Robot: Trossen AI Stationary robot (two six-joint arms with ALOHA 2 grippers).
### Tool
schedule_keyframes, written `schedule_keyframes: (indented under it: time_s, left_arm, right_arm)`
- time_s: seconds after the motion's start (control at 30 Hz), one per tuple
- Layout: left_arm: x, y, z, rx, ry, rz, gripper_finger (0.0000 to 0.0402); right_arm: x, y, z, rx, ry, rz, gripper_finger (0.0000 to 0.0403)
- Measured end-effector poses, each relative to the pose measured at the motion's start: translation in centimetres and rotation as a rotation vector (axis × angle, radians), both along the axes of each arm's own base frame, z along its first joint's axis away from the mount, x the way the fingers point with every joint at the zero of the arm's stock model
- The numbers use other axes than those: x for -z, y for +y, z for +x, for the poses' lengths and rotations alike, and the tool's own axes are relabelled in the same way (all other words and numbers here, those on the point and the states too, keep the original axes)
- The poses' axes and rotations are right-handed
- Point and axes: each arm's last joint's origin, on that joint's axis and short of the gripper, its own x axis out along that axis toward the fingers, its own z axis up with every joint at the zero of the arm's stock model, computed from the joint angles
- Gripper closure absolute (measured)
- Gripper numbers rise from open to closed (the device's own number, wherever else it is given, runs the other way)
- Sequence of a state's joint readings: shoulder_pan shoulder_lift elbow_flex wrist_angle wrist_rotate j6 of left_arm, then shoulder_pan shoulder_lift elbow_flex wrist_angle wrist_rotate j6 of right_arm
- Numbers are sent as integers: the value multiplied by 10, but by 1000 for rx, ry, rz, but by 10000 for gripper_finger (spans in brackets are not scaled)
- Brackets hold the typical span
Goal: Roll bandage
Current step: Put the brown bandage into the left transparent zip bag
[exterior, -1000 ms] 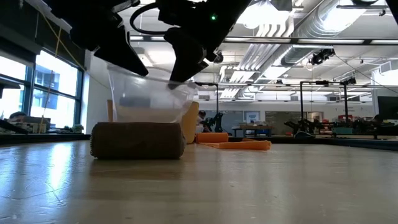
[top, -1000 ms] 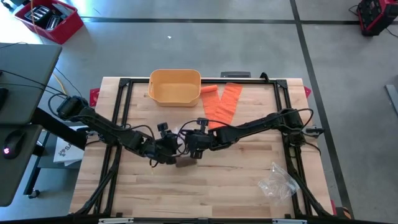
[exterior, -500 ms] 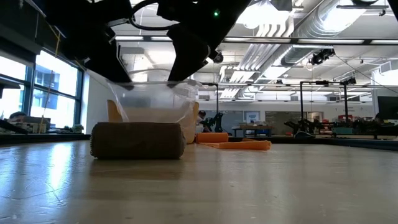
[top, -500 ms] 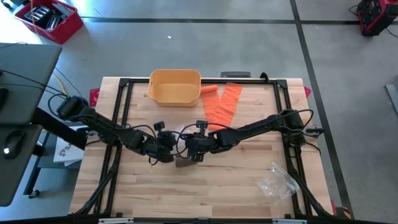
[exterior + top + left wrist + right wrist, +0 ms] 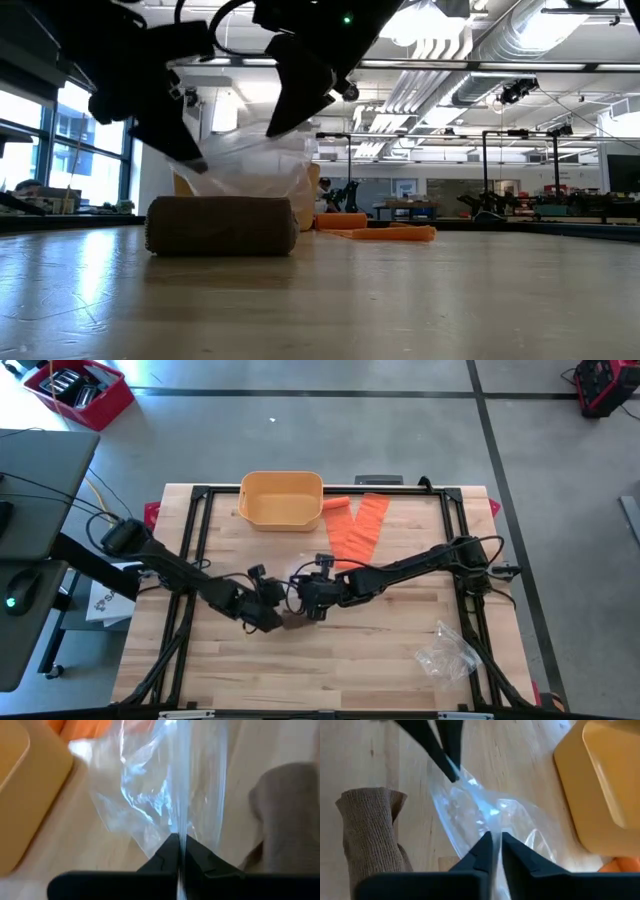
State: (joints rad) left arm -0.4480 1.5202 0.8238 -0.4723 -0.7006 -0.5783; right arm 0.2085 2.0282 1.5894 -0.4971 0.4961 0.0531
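Note:
A clear plastic bag (image 5: pixel 252 165) hangs between my two grippers just above a rolled tan bandage (image 5: pixel 220 226), which lies on its side on the table (image 5: pixel 380 660) and also shows in the high view (image 5: pixel 297 623). My left gripper (image 5: pixel 270 616) is shut on one side of the bag. My right gripper (image 5: pixel 306 600) is starting to open on the other side. The bandage lies outside the bag, untouched by either gripper. My left gripper pinches an edge of the bag (image 5: pixel 179 831) between its two shut fingers, slanting down from the table's left. The film spreads away from the fingertips, slack and creased, clear of the table. My right gripper has the bag's opposite edge (image 5: pixel 492 827) between its two slightly open fingers, slanting down from the table's right. The bag hangs between its fingers and the left gripper's fingertips (image 5: pixel 451 770), above the bandage.
A yellow bin (image 5: pixel 281 499) stands at the far edge. Orange bandage strips (image 5: pixel 358 526) lie beside it. Another crumpled clear bag (image 5: pixel 446 650) lies near the right front. A black frame (image 5: pixel 196 540) runs around the table's edges.
My left gripper has gone down and a little toward the table's near edge, now shut on the bag. The bag, drawn out wide between the grippers before, now hangs slacker and more crumpled, lower on its left side. The bandage has stayed put.

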Motion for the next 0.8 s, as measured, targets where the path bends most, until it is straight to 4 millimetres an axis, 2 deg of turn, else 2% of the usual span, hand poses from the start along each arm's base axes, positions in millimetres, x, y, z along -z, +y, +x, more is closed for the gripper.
schedule_keyframes:
  time_s: [0.2,0.33,0.43,0.53,0.7,0.8]
  left_arm:
    - [19,0,-5,-122,53,47,401]
    - [21,6,-16,-205,107,71,401]
    - [19,6,-23,-233,127,81,401]
    - [20,1,-25,-224,116,73,401]
    - [19,-7,-27,-203,89,53,401]
    - [20,-10,-27,-195,81,42,401]
  right_arm:
    - [-18,2,-15,-24,44,82,265]
    - [-15,25,-21,-181,87,200,214]
    - [2,42,-27,-264,85,272,200]
    - [24,47,-32,-239,46,282,198]
    - [57,40,-38,-193,-100,336,198]
    - [69,31,-40,-189,-198,365,198]
